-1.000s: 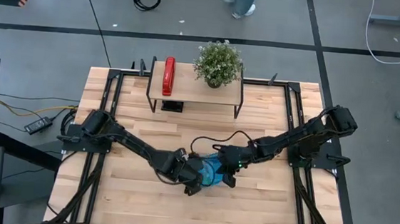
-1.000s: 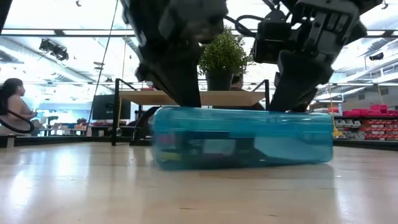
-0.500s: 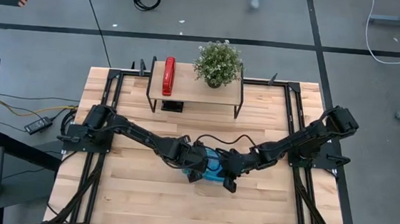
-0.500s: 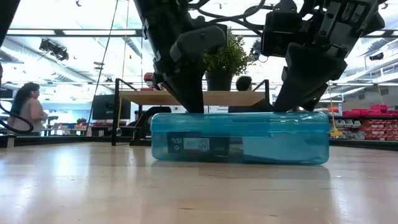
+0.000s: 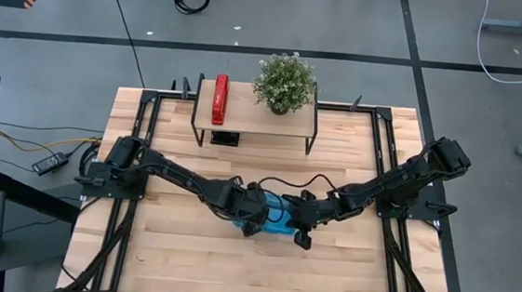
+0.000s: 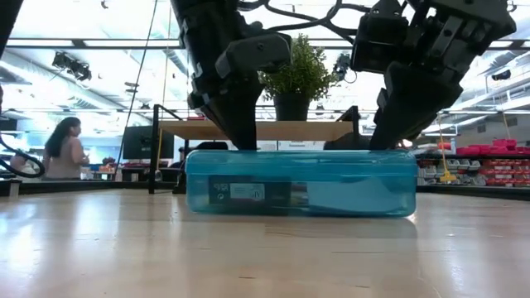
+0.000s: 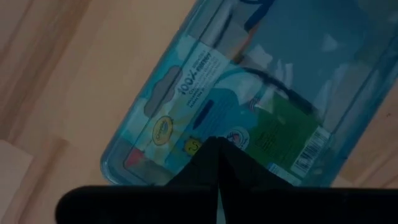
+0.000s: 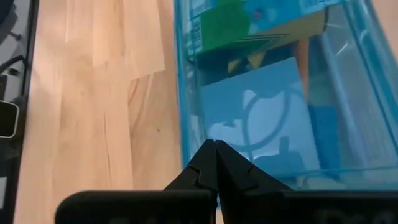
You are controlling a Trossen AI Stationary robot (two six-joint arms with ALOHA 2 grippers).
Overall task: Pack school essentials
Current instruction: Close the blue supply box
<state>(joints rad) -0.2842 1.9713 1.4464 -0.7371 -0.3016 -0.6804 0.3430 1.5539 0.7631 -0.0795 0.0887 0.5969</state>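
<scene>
A translucent blue case (image 6: 302, 184) lies closed and flat on the table's middle, its long side toward the near edge. Through its lid I see a green-blue printed packet (image 7: 217, 106), a pale blue pad (image 8: 261, 118) and an orange pencil (image 8: 303, 56). My left gripper (image 6: 243, 142) is shut over the case's left part. My right gripper (image 6: 389, 142) is shut over its right part. Both arms slant down to the case from the table's sides (image 5: 277, 217). My left gripper sets its shut fingertips (image 7: 216, 149) on the lid's left part (image 7: 205, 127), about midway between the long edges, slanting down from the table's left. The case lies flat on the table under them. My right gripper rests its shut fingertips (image 8: 215, 152) on the lid's right part (image 8: 205, 124), beside a long edge, slanting down from the table's right. The case stays flat on the wood.
A low wooden shelf (image 5: 256, 118) at the far edge carries a red stapler (image 5: 219, 99) and a potted plant (image 5: 285, 83). Black frame rails (image 5: 139, 155) run along the table's sides. Bare wood lies near the case. A person (image 6: 65, 149) stands in the room behind.
The case has slid toward the table's left and far edges and turned about, so its long side now faces the near edge squarely. The shut left gripper has gone along with it, moving toward the far edge.
</scene>
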